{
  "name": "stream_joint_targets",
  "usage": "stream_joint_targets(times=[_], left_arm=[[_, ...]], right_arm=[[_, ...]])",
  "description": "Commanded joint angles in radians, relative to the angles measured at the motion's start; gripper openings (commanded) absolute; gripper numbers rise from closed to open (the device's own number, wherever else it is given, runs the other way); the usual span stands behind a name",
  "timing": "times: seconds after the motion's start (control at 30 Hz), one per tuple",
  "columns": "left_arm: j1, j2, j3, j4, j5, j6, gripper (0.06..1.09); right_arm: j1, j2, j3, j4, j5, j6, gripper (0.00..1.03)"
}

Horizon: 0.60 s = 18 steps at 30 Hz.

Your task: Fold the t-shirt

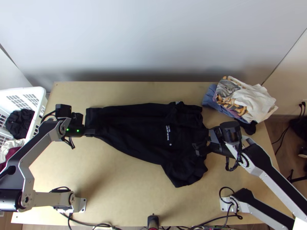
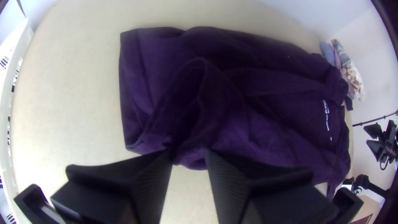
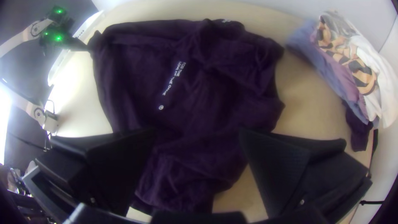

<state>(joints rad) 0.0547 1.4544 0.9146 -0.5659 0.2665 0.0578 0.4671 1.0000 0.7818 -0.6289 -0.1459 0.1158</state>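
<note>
From the top, see the black t-shirt (image 1: 142, 126) spread rumpled across the table (image 1: 126, 191) (white lettering up), between left hand (image 1: 92, 132) and right hand (image 1: 200, 149).

In the left wrist view, find the left hand narrow, slightly parted, cloth between its fingertips.

In the right wrist view, find the right hand wide, above the fabric.

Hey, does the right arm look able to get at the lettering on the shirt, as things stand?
Probably yes. The right tool is open over the shirt, and the lettering faces up, uncovered. The left tool is out of the way, at the shirt's other end.
</note>
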Motion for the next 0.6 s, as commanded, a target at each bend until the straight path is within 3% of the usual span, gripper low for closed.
stream_joint_targets(times=[0.0, 0.57], left_arm=[[0.0, -0.046, -0.01, 0.001, 0.004, -0.015, 0.09], [0.013, -0.44, -0.106, -0.331, 0.057, -0.015, 0.09]], right_arm=[[-0.001, -0.003, 0.005, -0.006, 0.0, -0.002, 0.92], [0.111, -0.052, 0.005, -0.12, -0.029, -0.022, 0.92]])
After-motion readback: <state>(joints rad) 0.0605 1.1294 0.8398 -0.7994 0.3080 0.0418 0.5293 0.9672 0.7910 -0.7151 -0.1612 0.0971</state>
